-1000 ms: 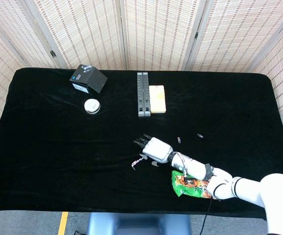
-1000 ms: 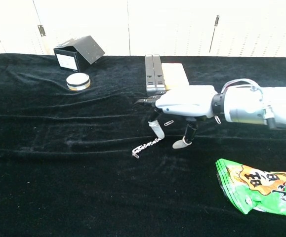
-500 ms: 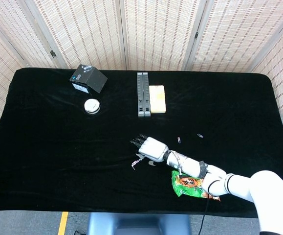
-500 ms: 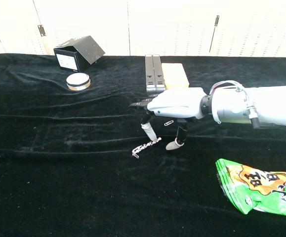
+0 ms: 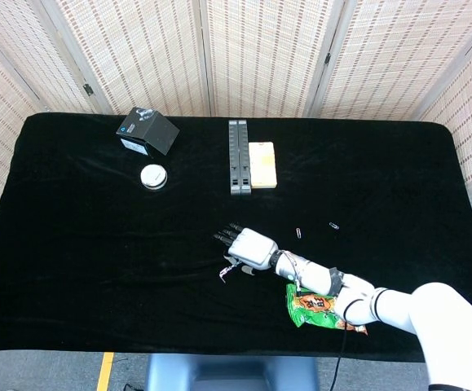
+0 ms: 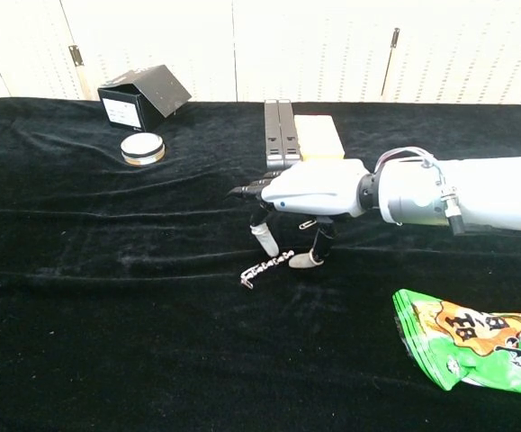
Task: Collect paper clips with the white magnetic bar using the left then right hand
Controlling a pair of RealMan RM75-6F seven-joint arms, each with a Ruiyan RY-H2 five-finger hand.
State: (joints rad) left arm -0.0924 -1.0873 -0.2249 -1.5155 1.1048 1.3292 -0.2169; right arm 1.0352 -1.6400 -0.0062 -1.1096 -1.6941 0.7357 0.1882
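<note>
The right hand point(image 6: 300, 200) is hovering palm-down over the black cloth table point(image 5: 72, 244), fingers spread and grasping nothing. The chest view is showing its fingertips point(image 6: 264, 240) poised just beside the slim white magnetic bar coated in paper clips point(image 6: 266, 267); the head view point(image 5: 229, 270) is blurring that gap.

One hand point(image 6: 309, 191); one magnetic bar point(image 6: 267, 267) coated in clips; two loose clips point(image 5: 301, 233) on the cloth point(image 5: 72, 244); one black box point(image 5: 147, 131); one round tin point(image 5: 153, 176); one dark strip point(image 5: 238, 156); one tan block point(image 5: 262, 165); one snack bag point(image 6: 476, 349).
</note>
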